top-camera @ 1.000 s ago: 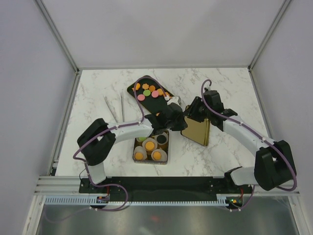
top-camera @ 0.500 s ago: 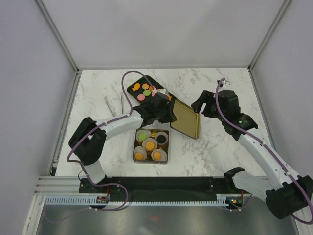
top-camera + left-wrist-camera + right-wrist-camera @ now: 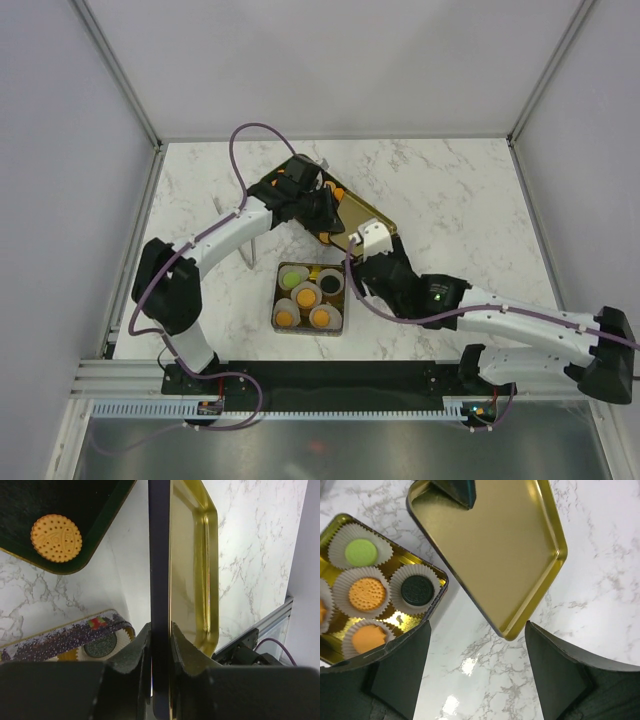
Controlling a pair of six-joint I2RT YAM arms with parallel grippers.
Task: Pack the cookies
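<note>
The cookies (image 3: 365,593) are small, light, stiff biscuit discs that would likely crack or crumble under a hard squeeze, so each is best nipped gently across its rim. Several sit in white paper cups (image 3: 344,535) inside the tin (image 3: 441,578), just below and to one side of the right pincer (image 3: 477,627), whose fingers are spread and empty. Another orange one lies on the black tray (image 3: 75,500) beyond the left pincer (image 3: 161,630), which is clenched on the rim of the gold lid (image 3: 490,550) above the marble surface (image 3: 600,555).
</note>
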